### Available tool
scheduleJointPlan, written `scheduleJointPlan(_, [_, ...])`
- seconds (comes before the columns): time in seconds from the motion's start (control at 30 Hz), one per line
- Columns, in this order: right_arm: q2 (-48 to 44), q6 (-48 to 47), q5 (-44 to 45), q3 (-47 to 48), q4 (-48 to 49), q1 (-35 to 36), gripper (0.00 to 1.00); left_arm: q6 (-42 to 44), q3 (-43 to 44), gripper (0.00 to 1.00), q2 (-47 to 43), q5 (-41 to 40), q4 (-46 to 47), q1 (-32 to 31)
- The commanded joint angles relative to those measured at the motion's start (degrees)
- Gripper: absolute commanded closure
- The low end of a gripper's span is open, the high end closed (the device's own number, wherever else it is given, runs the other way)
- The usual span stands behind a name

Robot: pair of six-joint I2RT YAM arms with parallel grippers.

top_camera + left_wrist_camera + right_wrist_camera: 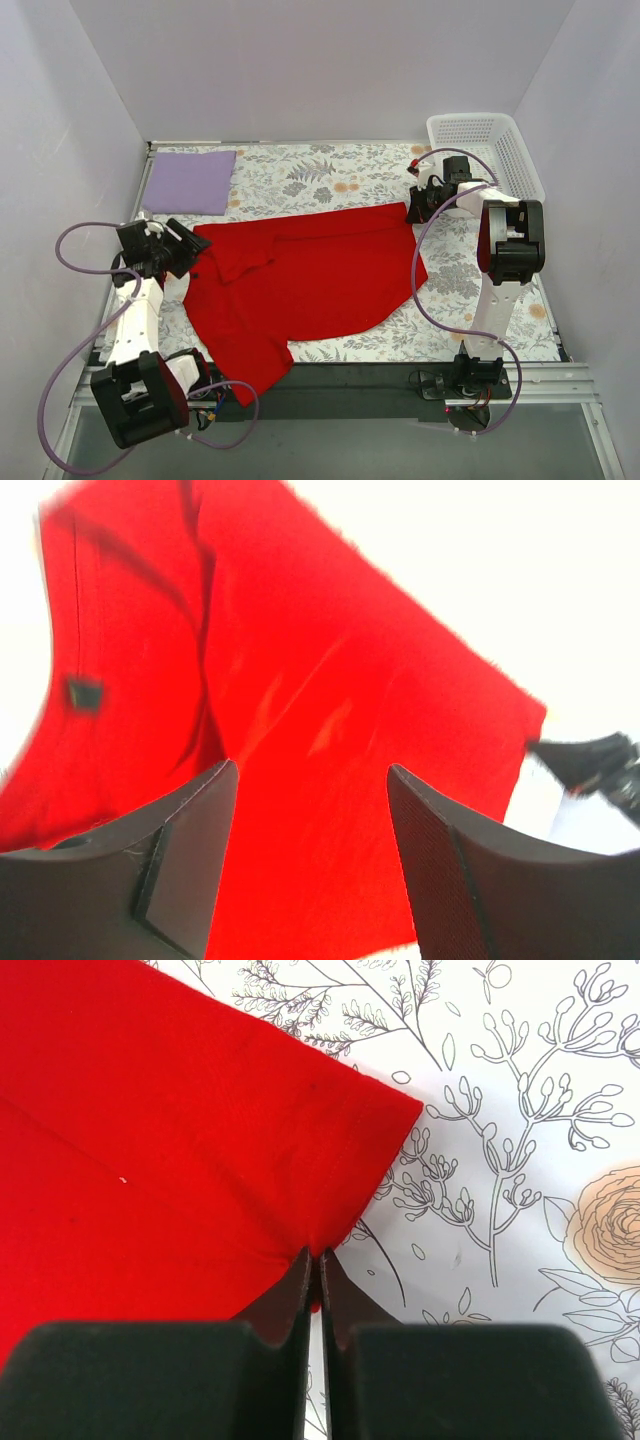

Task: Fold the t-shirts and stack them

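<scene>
Top external view had the lavender shirt (188, 182) folded, the red shirt (310, 280) unfinished and unstacked, left claw (188, 254) open and empty, right claw (413, 212) pinched onto its hem.

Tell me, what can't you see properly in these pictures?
Left wrist view: glare whitens everything around the red shirt; a dark patch on it is blurred.
Right wrist view: the right tool hides the cloth it pinches.
Top view: the right arm covers part of the basket; the lavender shirt is too small to count folds.

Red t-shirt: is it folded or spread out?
Mostly spread out: the red t-shirt sprawls across the table, sleeve out, unlike the lavender t-shirt, a neat rectangle.
</scene>
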Motion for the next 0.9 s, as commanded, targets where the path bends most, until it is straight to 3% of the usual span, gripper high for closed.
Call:
scheduleJointPlan(0.0, [1.1, -0.92, 3.61, 0.43, -1.43, -0.97, 0.91, -0.52, 2.12, 0.39, 1.0, -4.16, 5.45, 0.37])
scheduleJointPlan(0.27, [-2.94, -2.41, 3.96, -0.45, -1.7, -0.88, 0.72, 0.18, 6.69, 0.42, 14.1, -6.88, 11.69, 1.17])
scheduleJointPlan(0.6, [-8.65, -6.53, 3.0, -3.17, -3.8, 0.96, 0.52, 5.36, 5.2, 0.4, 13.32, -7.94, 13.37, 1.17])
scheduleJointPlan(0.87, [-14.28, -14.8, -1.22, -7.03, -7.93, 5.44, 0.44, 5.1, 7.39, 0.39, 19.1, -6.01, 15.39, 1.17])
